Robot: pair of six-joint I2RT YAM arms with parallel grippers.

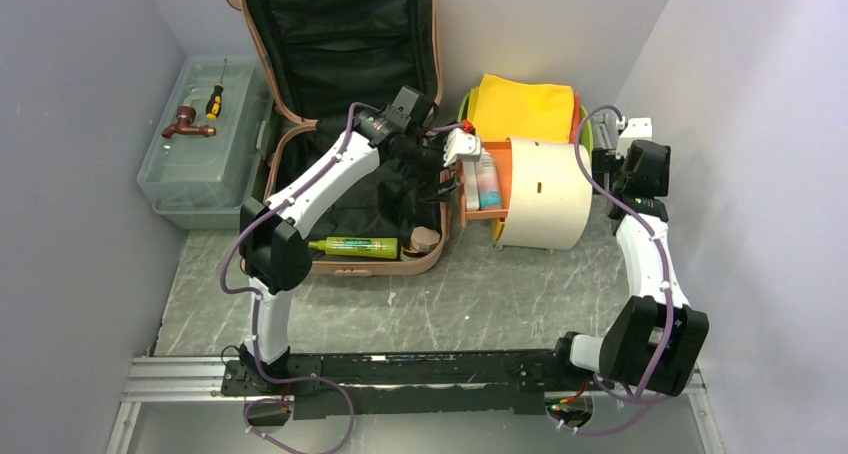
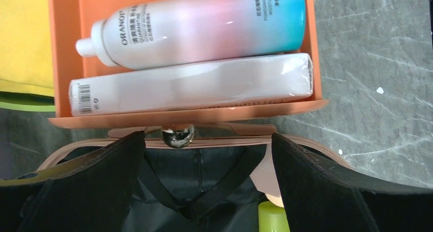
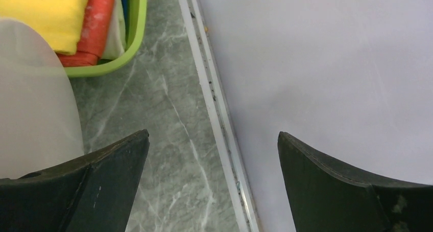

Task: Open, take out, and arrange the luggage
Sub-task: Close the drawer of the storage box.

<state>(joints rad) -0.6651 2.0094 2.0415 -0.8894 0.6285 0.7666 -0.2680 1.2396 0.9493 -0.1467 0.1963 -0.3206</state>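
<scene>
Over the luggage [image 1: 330, 54] rim, left pincer [image 2: 207, 136] stands wide open

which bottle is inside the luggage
The lime green bottle, lying along the near edge of the luggage; the pink-and-blue bottle lies in the orange drawer outside it.

L. arm [image 1: 320, 179] reaches fwd and to the right, elbow raised, wrist bent down. Left gripper [image 2: 205, 142] has jaws wide apart, the drawer knob betw. them, not gripped. R. arm [image 1: 645, 249] reaches fwd along the right wall. Right gripper [image 3: 213, 137] is also wide apart and holds nothing.
</scene>
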